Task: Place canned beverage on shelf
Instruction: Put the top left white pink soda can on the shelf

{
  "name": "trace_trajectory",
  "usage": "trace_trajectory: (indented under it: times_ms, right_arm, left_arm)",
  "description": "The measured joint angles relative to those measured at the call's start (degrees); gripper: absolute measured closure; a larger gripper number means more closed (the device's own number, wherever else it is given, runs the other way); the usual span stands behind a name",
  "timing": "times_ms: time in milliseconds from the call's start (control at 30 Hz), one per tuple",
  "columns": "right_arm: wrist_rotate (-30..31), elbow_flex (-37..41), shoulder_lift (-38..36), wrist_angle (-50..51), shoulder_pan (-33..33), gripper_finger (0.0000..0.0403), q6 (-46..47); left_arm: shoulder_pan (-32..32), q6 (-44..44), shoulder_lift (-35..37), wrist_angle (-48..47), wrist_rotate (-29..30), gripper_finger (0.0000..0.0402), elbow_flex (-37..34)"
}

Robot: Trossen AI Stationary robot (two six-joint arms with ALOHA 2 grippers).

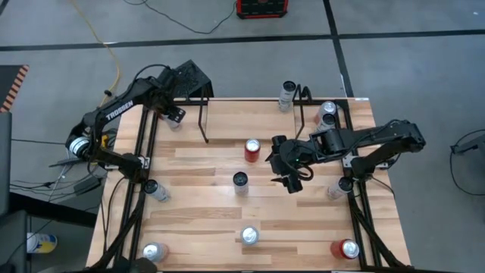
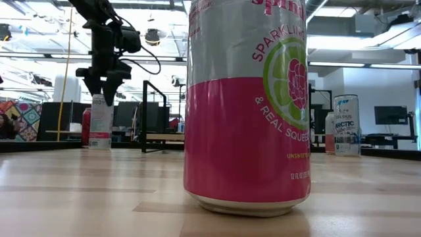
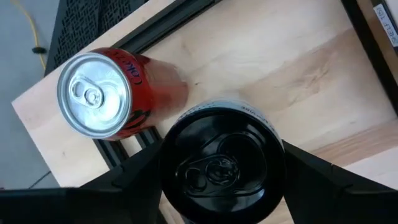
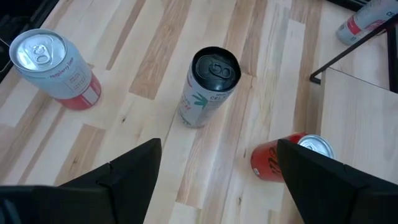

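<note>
Pink and silver, one can (image 2: pixel 247 105) stands close to the low camera at the worktop's near edge. It reads "SPARKLING" and "& REAL SQUEEZ" beside a lime-and-raspberry badge.

The black-topped can (image 3: pixel 219 165) of the task stands by the far-left corner of the worktop (image 1: pixel 197 212), and its base looks level with the boards. The left gripper (image 3: pixel 221 171) has its fingers (image 3: pixel 127 177) pinched on the can's sides near the top. Just beside it stands a red can (image 3: pixel 112 93) with a silver top and Coke script. "TROSSEN" runs along the left arm (image 1: pixel 120 108).

The shelf (image 1: pixel 203 121) sits at the far edge, to the right of the held can, and one can (image 1: pixel 286 92) stands at its right end.

The right gripper (image 1: pixel 290 176) hangs over the middle of the worktop with its fingers (image 4: pixel 134 162) spread wide on nothing. Near it are a second black-topped can (image 4: pixel 211 84) and another red can (image 1: pixel 252 149).

Clear of the left arm, I count ten cans from above, two of them red. In the low view, one toward the far-right corner (image 2: pixel 346 125) reads "ARCTIC".
</note>
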State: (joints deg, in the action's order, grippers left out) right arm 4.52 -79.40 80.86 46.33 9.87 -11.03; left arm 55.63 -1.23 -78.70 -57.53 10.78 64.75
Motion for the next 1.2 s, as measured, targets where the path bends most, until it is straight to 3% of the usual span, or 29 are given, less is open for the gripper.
trace_trajectory:
  times_ms: [133, 367, 500, 633, 833, 1000, 1200]
  right_arm:
    - [0.0, 0.0, 0.0, 0.0, 0.0, 0.0058, 0.0]
    - [0.0, 0.0, 0.0, 0.0, -0.3, 0.0058, 0.0]
    - [0.0, 0.0, 0.0, 0.0, -1.3, 0.0058, 0.0]
    - [0.0, 0.0, 0.0, -0.1, -2.6, 0.0058, 0.0]
    - [0.0, 0.0, 0.0, -0.7, -3.0, 0.0058, 0.4]
    - [0.0, 0.0, 0.0, -1.2, -2.8, 0.0058, 1.1]
    - [0.0, 0.0, 0.0, -0.7, -2.7, 0.0058, 3.0]
  left_arm:
    - [-0.1, 4.0, 0.5, -1.1, -4.6, 0.0155, 0.0]
    - [-4.7, 8.9, 4.1, -11.3, -16.3, 0.0155, 1.2]
    - [-12.3, 11.4, 7.2, -15.2, -21.8, 0.0155, 1.5]
    - [-23.8, 9.3, 10.0, -15.5, -24.1, 0.0155, 1.5]
    - [-43.9, 8.4, 9.7, -9.4, -21.5, 0.0155, 1.5]
    - [-58.7, 17.2, 7.7, -2.8, -14.2, 0.0155, 1.5]
    - [-69.8, 23.8, 5.2, 1.7, -3.9, 0.0155, 1.5]
